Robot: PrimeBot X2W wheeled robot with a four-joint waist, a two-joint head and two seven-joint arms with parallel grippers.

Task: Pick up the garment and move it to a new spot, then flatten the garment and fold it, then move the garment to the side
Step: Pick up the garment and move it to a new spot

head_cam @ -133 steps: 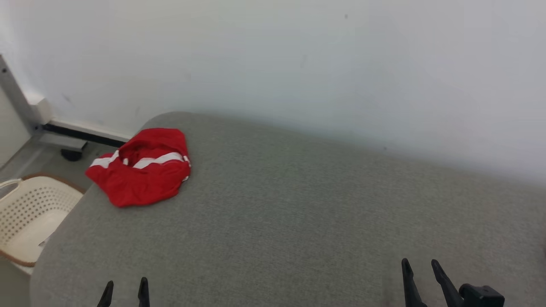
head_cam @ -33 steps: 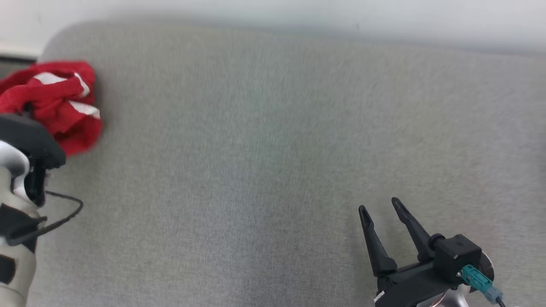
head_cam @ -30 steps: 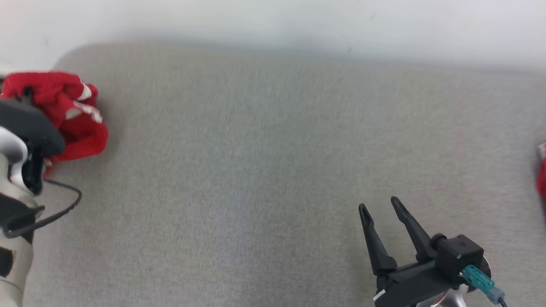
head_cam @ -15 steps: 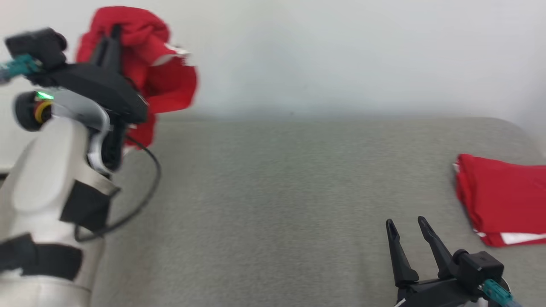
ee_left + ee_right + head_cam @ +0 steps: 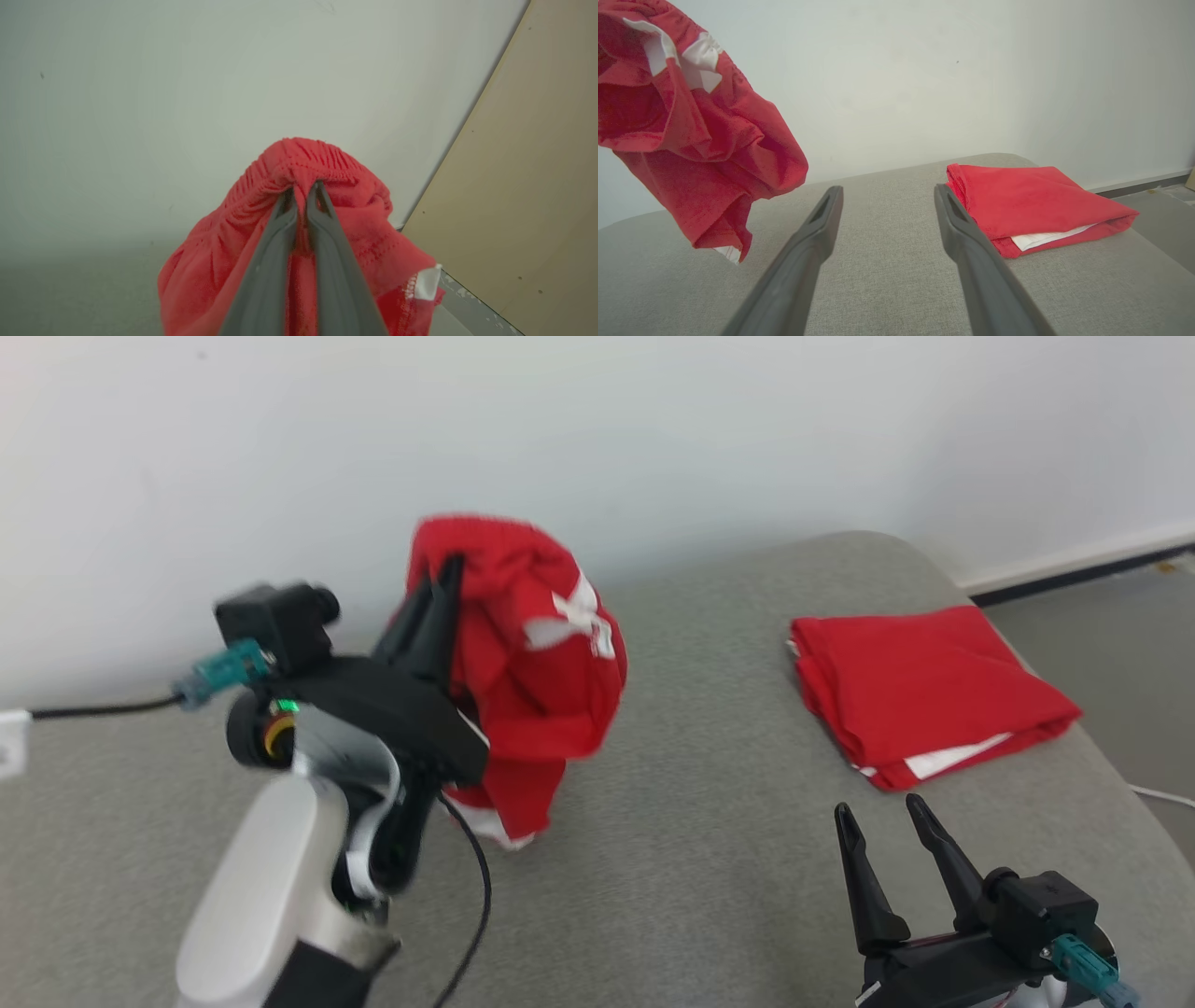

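At the near right, the right gripper (image 5: 878,807) is held over the grey padded surface (image 5: 700,887), jaws apart with nothing between them. Further in, at the left, the left gripper (image 5: 437,577) is clamped on the gathered waistband of the red garment (image 5: 537,691), which is hung bunched over the surface. At the far right a folded red cloth (image 5: 924,681) is laid flat. A white wall (image 5: 653,429) is seen behind.
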